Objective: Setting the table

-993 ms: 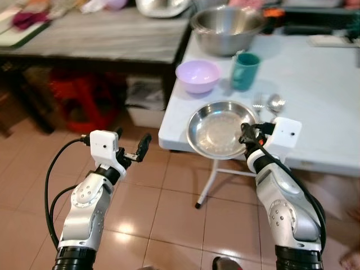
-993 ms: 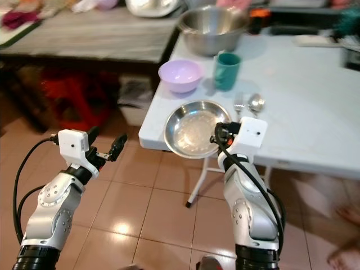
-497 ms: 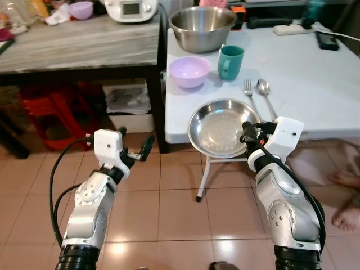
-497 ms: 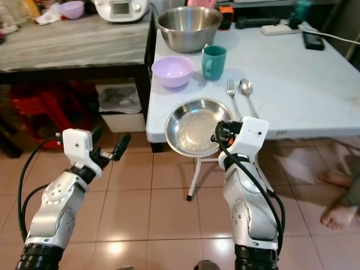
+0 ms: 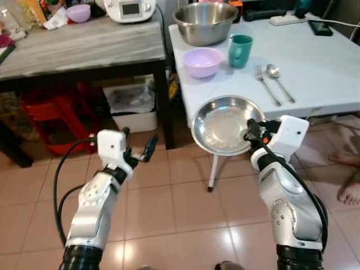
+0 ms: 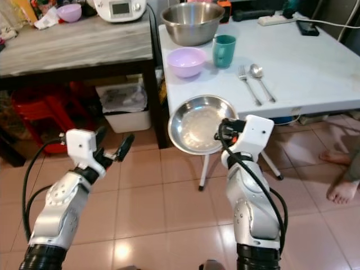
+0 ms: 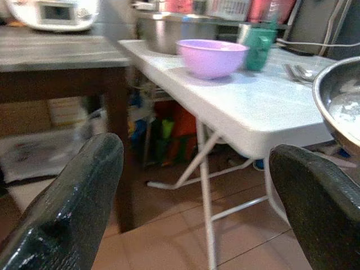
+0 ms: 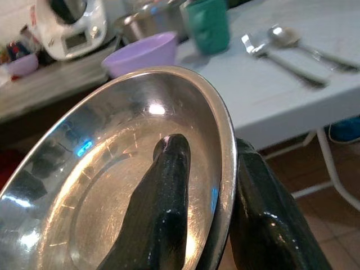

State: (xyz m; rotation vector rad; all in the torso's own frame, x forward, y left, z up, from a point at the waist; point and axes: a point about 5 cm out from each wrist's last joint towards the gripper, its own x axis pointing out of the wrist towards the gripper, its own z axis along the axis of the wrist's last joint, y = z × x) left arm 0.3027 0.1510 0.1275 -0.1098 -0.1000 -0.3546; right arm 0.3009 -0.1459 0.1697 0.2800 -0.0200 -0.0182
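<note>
The steel plate [image 5: 224,124] sits mid-frame in the left eye view, held tilted in the air in front of the white table's [image 5: 320,67] near edge, over the tiled floor [image 5: 185,208]. The right gripper [image 5: 250,133] is clamped on its right rim; the right wrist view shows one finger [image 8: 160,214] lying inside the dish and the other behind the rim, a detail too small to make out in the eye views. The left gripper [image 5: 139,154], lower left of centre, is spread wide and holds nothing; its wrist view shows both fingers [image 7: 73,197] well apart.

On the table, upper right: one lilac bowl [image 5: 202,61], one teal mug [image 5: 240,50], one fork [image 5: 266,84] and one spoon [image 5: 278,79] side by side, and one large steel bowl [image 5: 205,22] behind. A wooden table [image 5: 79,45] stands upper left with a white appliance [image 5: 130,8], partly cropped, and a second small purple bowl [image 5: 78,12]. A person's bare foot [image 5: 350,192] shows at the right edge
</note>
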